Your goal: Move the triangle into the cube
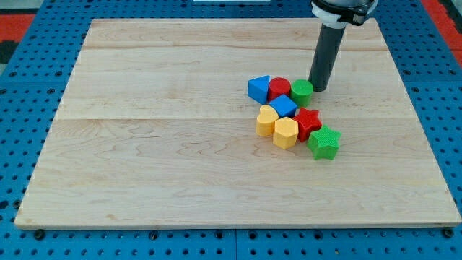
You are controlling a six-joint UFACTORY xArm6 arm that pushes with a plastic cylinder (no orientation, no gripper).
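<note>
A blue triangle (258,89) lies at the left of a tight cluster of blocks on the wooden board (159,144). A blue cube (283,106) sits just below and to the right of it, in the cluster's middle. A red cylinder (279,89) stands between the triangle and a green cylinder (302,92). My tip (317,88) rests on the board right beside the green cylinder, on its right side, at the cluster's upper right.
A yellow heart (267,120) and a yellow hexagon (285,133) lie below the cube. A red star (307,123) and a green star (323,141) lie to the lower right. A blue pegboard (29,87) surrounds the board.
</note>
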